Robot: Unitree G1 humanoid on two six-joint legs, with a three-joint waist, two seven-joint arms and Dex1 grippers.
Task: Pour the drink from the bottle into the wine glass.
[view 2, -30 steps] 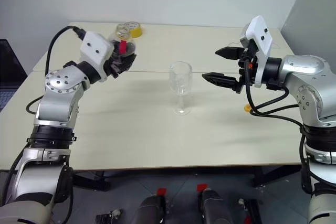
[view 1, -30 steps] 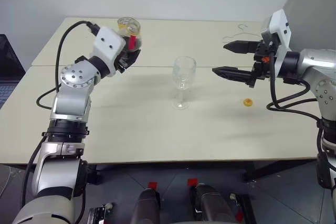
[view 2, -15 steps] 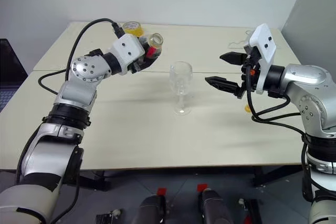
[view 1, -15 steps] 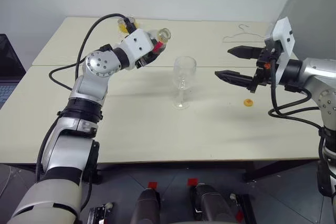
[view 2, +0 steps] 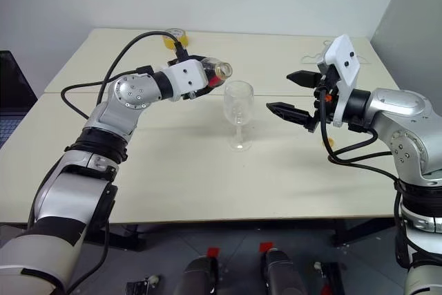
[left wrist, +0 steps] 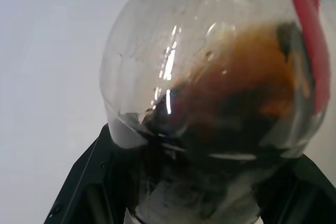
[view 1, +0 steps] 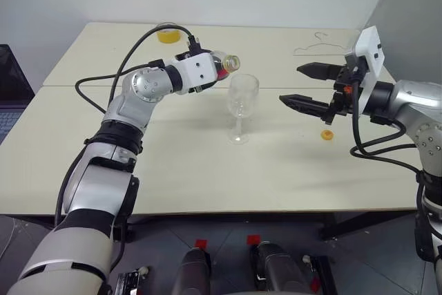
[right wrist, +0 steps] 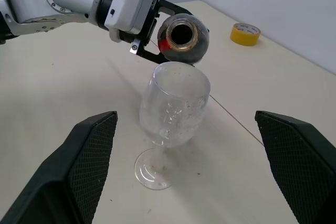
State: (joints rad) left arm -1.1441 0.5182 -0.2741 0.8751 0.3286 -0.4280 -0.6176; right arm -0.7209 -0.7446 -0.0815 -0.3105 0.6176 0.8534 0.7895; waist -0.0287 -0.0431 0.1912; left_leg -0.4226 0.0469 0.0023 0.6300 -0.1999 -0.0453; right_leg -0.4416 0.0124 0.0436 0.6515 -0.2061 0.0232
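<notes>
We see the left end effector (view 2: 204,81) clamped around the body of the bottle (view 1: 224,65), which it holds in the air, tipped nearly onto its side. The bottle's open mouth (right wrist: 181,34) points toward the wine glass (view 1: 242,105) and sits just beside and slightly above the glass rim; we cannot tell whether the two touch. The drink (left wrist: 231,103), dark brown, lies pooled inside the tilted bottle, and the red label strip (left wrist: 310,35) runs along its side.

The wine glass stands upright on its round foot near the middle of the table (view 1: 207,170), just on the near side of the seam that crosses the tabletop. Its bowl looks empty apart from small specks on the inside.

The right end effector (view 1: 307,86) hangs above the table toward the right edge, its two black fingers spread wide apart with nothing between them, pointing at the glass from well apart.

A yellow tape roll (view 1: 168,34) lies close to the far edge of the table. A small yellow cap (view 1: 326,134) rests on the table below the right end effector. A thin wire hanger (view 1: 314,43) lies near the far right corner.
</notes>
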